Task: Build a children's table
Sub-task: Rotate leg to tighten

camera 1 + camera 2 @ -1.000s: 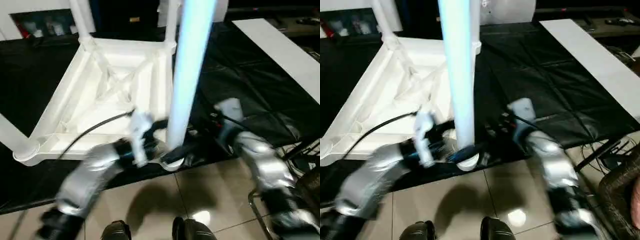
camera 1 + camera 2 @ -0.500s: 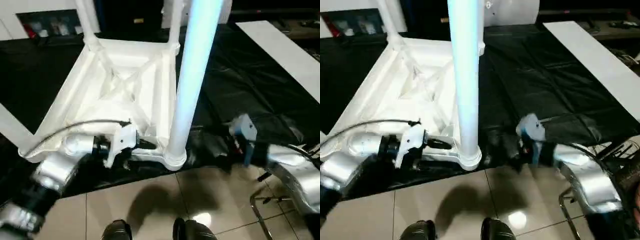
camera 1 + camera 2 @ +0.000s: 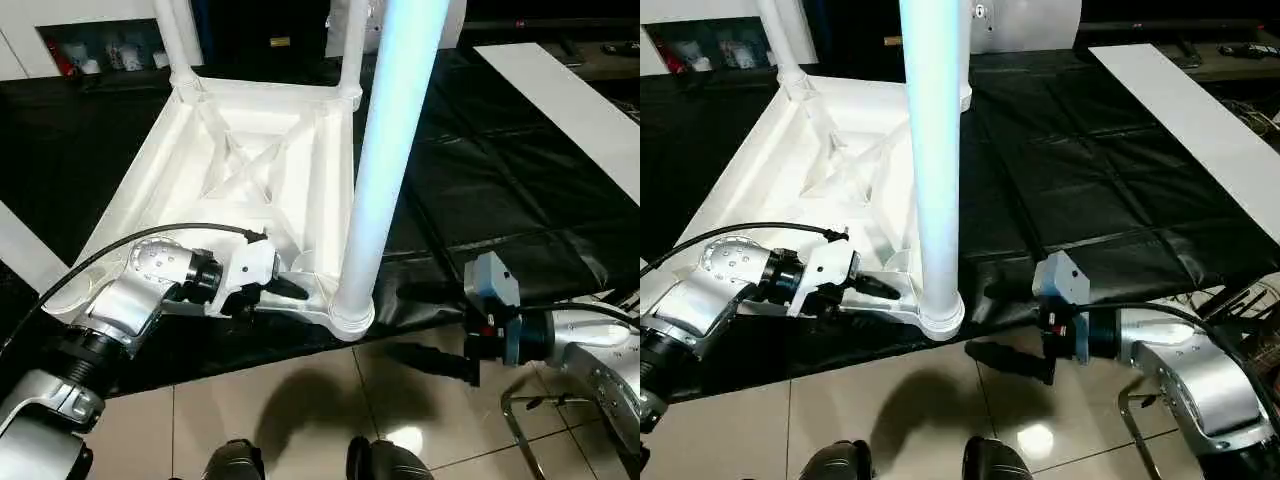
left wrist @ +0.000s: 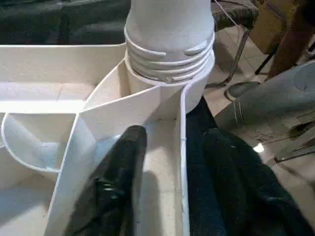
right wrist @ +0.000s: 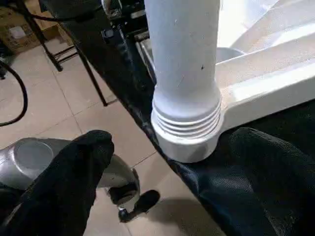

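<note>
The children's table (image 3: 250,170) lies upside down on a black mat, its ribbed underside facing up. White legs stand in its corner sockets. The nearest leg (image 3: 385,150) rises from the near corner socket (image 3: 350,315). My left gripper (image 3: 295,290) reaches in from the left at the table's near edge. In the left wrist view one finger (image 4: 118,182) lies inside the rim wall and the other lies outside it on the mat, with a gap showing. My right gripper (image 3: 425,328) hangs open to the right of the socket, at the mat's edge, holding nothing.
A long white panel (image 3: 560,90) lies on the black mat (image 3: 480,180) at the back right. A white shelved cabinet (image 3: 90,50) stands at the back left. A metal frame (image 3: 520,420) stands on the tiled floor at the lower right. My feet (image 3: 300,462) are just below the mat's edge.
Both grippers have left the base of the nearest leg. The left one slid left to the table's near rim and its jaws narrowed. The right one drew back to the right, still wide open.
</note>
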{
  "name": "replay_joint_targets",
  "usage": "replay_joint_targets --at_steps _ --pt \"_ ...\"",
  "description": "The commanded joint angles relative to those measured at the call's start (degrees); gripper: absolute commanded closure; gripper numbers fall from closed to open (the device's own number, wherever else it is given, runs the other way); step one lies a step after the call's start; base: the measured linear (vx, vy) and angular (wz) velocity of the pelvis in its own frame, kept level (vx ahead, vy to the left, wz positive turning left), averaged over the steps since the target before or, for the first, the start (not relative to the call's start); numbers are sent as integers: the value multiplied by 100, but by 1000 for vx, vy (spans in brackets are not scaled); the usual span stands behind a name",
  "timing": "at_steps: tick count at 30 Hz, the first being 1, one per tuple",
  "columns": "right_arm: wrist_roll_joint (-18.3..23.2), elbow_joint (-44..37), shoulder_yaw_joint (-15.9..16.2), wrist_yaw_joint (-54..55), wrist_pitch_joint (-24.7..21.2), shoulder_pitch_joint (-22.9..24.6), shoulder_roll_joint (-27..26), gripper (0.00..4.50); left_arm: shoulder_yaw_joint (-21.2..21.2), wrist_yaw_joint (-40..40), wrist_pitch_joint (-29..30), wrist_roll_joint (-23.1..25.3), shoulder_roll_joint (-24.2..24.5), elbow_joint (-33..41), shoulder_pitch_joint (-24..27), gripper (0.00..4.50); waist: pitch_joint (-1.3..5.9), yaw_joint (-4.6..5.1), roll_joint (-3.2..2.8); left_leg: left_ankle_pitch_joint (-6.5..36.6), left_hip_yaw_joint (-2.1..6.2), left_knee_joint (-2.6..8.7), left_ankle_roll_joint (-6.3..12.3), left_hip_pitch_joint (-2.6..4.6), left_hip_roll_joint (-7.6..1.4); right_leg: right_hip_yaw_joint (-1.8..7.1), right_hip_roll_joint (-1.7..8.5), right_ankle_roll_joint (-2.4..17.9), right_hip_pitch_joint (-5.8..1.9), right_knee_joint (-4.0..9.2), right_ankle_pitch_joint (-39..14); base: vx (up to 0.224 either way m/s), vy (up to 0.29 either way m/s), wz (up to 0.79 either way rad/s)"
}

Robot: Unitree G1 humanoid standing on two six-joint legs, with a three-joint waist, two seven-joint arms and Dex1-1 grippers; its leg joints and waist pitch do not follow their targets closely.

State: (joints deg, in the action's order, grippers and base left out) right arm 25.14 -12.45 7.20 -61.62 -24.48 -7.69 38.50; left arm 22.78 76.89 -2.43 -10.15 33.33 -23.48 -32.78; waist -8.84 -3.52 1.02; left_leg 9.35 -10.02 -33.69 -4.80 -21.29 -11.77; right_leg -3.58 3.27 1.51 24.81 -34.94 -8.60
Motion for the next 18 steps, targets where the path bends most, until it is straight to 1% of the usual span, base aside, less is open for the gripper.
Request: replay_joint_targets --at_steps 1,2,4,5,7,8,10,12,13,17,18 --pt "67 -144 -36 -35 -70 44 73 0 25 82 -63 115 -7 -74 -65 279 471 -35 9 1328 34 366 268 35 -72 279 392 726 -355 546 -2506 0 0 0" --pt "76 -159 -31 -44 -89 50 79 0 22 92 -84 126 -14 -106 -75 279 472 -36 6 1323 32 363 272 37 -74 281 392 729 -353 547 -2488 0 0 0" --pt "90 -196 -8 -59 -132 64 93 0 21 128 -159 185 -34 -218 -116 299 470 -35 12 1321 35 365 276 33 -74 275 392 750 -358 539 -2432 0 0 0" --pt "90 -198 -5 -59 -133 65 94 0 22 130 -168 193 -37 -233 -122 299 468 -36 8 1329 38 368 274 33 -78 275 393 751 -358 538 -2445 0 0 0" --pt "97 -212 6 -54 -148 69 101 0 19 146 -197 227 -48 -292 -143 323 464 -32 14 1341 37 370 273 34 -76 275 397 733 -356 547 -2515 0 0 0" --pt "96 -220 9 -52 -157 72 104 0 20 157 -211 249 -52 -318 -153 330 461 -35 -1 1346 40 369 264 32 -76 276 402 731 -356 545 -2527 0 0 0" --pt "79 -225 14 -60 -169 77 104 0 18 179 -220 275 -62 -356 -170 337 459 -33 21 1387 37 367 256 41 -75 275 404 706 -351 559 -2627 0 0 0" --pt "73 -226 17 -62 -175 77 102 0 17 185 -224 287 -66 -375 -179 356 458 -35 8 1373 42 373 257 39 -80 273 407 708 -350 558 -2634 0 0 0" --pt "66 -234 21 -59 -186 77 102 0 33 195 -230 334 -70 -416 -202 368 458 -33 12 1371 41 371 258 38 -80 273 404 706 -349 558 -2615 0 0 0" --pt "62 -243 29 -43 -205 68 85 0 53 205 -234 405 -81 -431 -214 379 451 -35 9 1396 43 376 259 42 -79 272 408 678 -342 570 -2702 0 0 0" --pt "61 -245 29 -39 -208 66 80 0 52 207 -224 406 -85 -421 -208 396 449 -33 9 1408 44 375 254 39 -78 271 408 675 -343 571 -2721 0 0 0"
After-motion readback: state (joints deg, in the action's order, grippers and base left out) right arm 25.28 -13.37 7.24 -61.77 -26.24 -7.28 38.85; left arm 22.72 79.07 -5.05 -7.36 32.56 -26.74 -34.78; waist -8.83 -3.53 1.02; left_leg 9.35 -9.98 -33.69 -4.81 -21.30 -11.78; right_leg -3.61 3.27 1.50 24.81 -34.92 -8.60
